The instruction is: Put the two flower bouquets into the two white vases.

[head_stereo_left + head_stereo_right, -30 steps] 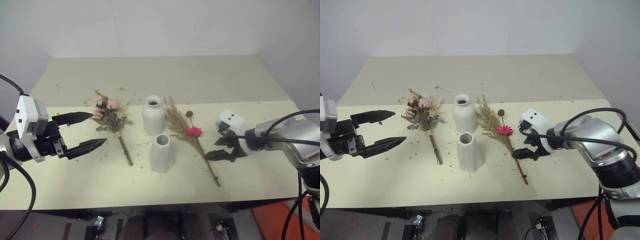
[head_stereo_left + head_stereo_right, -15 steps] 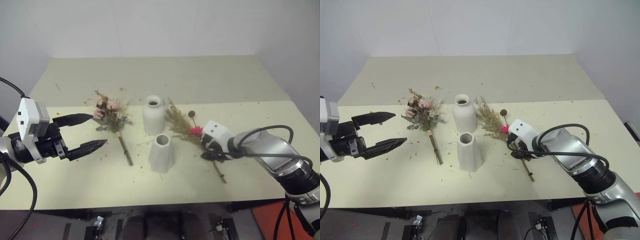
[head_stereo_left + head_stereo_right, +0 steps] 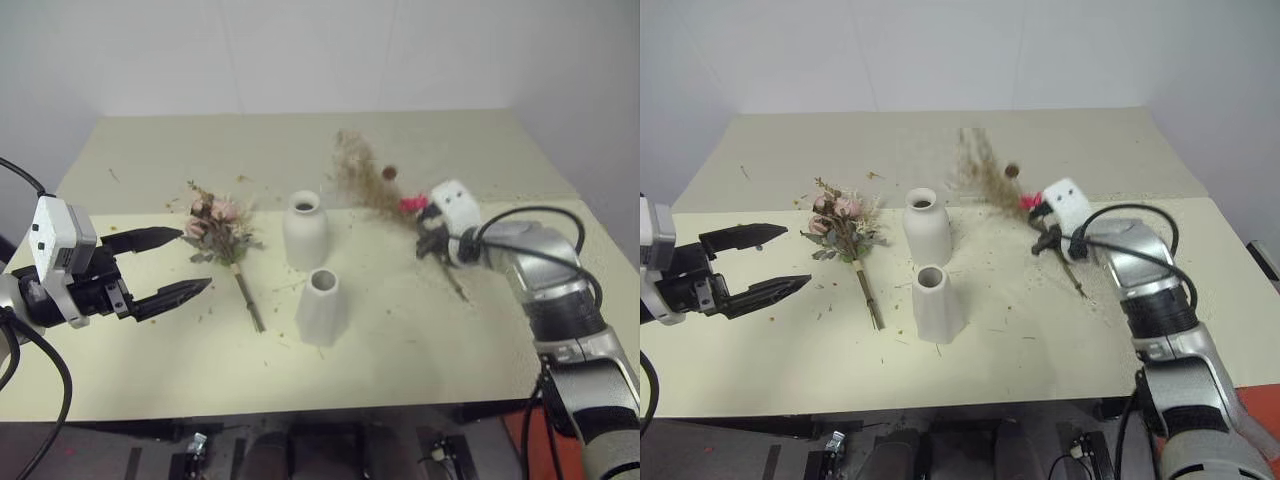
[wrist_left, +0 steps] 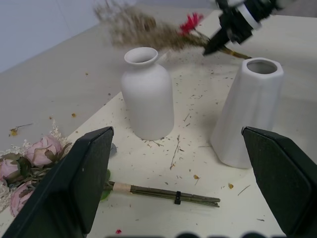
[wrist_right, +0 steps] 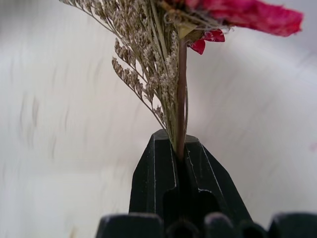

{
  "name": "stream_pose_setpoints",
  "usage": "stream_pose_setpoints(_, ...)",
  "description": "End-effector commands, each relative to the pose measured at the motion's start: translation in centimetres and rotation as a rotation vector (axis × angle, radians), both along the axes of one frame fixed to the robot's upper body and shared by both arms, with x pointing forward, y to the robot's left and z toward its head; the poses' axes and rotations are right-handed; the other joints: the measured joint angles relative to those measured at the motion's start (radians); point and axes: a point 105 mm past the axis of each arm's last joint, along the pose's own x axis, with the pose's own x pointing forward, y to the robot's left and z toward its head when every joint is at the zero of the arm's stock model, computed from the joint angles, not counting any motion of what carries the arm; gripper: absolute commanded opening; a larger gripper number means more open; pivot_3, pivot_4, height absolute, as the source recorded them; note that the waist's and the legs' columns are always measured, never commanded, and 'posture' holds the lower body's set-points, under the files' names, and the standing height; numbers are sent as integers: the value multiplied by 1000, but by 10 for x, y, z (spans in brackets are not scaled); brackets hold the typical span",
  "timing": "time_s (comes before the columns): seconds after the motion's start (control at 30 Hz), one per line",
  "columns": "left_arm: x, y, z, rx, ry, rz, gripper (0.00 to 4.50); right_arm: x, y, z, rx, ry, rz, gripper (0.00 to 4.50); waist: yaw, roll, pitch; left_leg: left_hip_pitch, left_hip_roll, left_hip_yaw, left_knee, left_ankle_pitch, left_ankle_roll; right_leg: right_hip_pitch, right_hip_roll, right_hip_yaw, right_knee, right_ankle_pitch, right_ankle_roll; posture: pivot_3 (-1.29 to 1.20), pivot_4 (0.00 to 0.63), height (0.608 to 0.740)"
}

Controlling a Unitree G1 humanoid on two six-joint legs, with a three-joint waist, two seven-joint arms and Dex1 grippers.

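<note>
Dried bouquet: the dried grass bouquet [image 3: 365, 180] with its one magenta flower is off the table [image 3: 420, 150], in the upper middle-right of the left eye frame, plumes towards the upper left, bare stem end trailing down to the lower right.
Right gripper: the right gripper [image 5: 179, 158] has its black fingers pressed together on the stems just below the flower head; the right wrist view shows the stalks squeezed in the slot between them.
How it should handle: very light and brittle, I would say. Bits of chaff lie scattered over the table, so rough handling probably sheds more. The thin stalks look stiff enough to steer into a neck but could snap if bent.
Rose bouquet: the pink rose bouquet [image 3: 222, 225] lies flat left of centre, blooms towards the back, stem [image 4: 163, 194] pointing at the near edge.
Where to hold it: on the bound stem below the leaves, I judge; the soft petals would crush.
Left gripper: the left gripper [image 3: 175, 262] hangs at the left edge of the frame, fingers spread wide and holding nothing, just beside the roses.
Vases: the rounded narrow-necked vase [image 3: 305, 230] stands at centre, the faceted wide-mouthed vase [image 3: 322, 306] in front of it; both upright and unfilled. Matte ceramic, likely easy to tip with a nudge.
</note>
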Motion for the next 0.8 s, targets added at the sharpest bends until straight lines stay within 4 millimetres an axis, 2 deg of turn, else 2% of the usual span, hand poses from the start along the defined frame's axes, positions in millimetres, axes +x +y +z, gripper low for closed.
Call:
stream_pose_setpoints(0.03,-1,-1,10,24,-51,-9,4500,13,7,67,258,-306,-11,26,-3,0,0,0,0,0,-1,0,0,0,0,0,0,0,0,0,150,740)
stream_pose_setpoints(0.13,1,0,11,24,-51,-9,4500,15,19,93,412,-409,12,26,-13,0,0,0,0,0,-1,0,0,0,0,0,0,0,0,0,150,740)
stream_pose_setpoints(0.23,5,1,11,27,-44,8,4500,7,57,120,594,-474,160,26,-16,0,0,0,0,0,-1,0,0,0,0,0,4,0,0,0,150,740)
stream_pose_setpoints(0.37,11,2,12,17,-37,27,4500,-14,99,141,674,-565,349,26,-21,1,0,0,1,0,-2,0,0,0,0,0,5,0,0,0,150,740)
stream_pose_setpoints(0.57,17,1,11,15,-35,45,4500,-33,140,149,684,-634,514,26,-20,1,1,0,1,0,-2,0,0,-1,0,-1,5,0,0,0,150,740)
stream_pose_setpoints(0.8,18,1,11,18,-40,51,4500,-37,166,151,707,-666,575,26,-20,2,1,0,0,0,-2,0,0,-1,0,-1,5,0,0,0,150,740)
